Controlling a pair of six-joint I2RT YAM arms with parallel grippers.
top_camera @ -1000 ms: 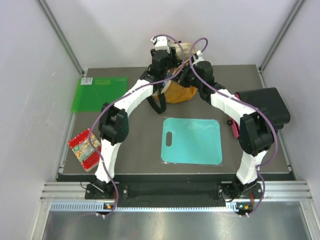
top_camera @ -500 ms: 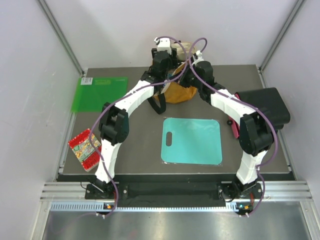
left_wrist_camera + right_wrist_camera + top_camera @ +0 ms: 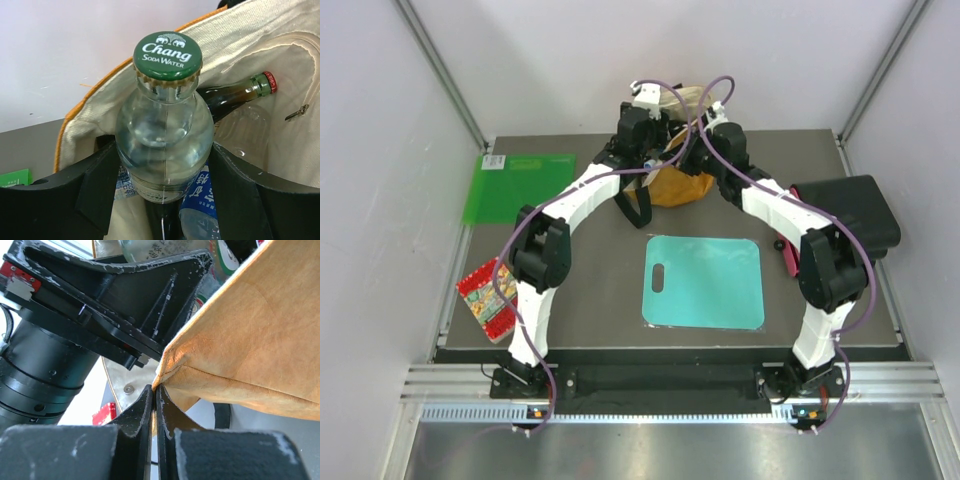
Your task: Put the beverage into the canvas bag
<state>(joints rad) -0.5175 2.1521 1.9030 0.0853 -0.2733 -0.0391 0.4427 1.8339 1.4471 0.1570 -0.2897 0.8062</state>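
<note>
Soda water bottle [image 3: 165,135] is clamped by its glass body in my left gripper [image 3: 165,175], one finger on each side. It sits in the mouth of the canvas bag [image 3: 250,35], at the far middle of the table, with cream lining behind it. Not released yet.

Change over the last second: my left elbow [image 3: 542,250] swung out to the left and the wrist settled a little lower over the bag. The right arm did not move. I read this as the lowering step, nearly done; letting go is what's left.

Pointing: green cap [image 3: 167,50] is away from my wrist and the base is below the fingers, hidden. The long axis runs cap to base, seemingly near upright and going in base first.

Already inside: a dark bottle [image 3: 230,95] lying tilted, red cap to the right, and a blue-label plastic bottle [image 3: 200,205] under mine.

My right gripper [image 3: 155,390] is pinched tight on the bag's rim fold, holding the mouth open.
</note>
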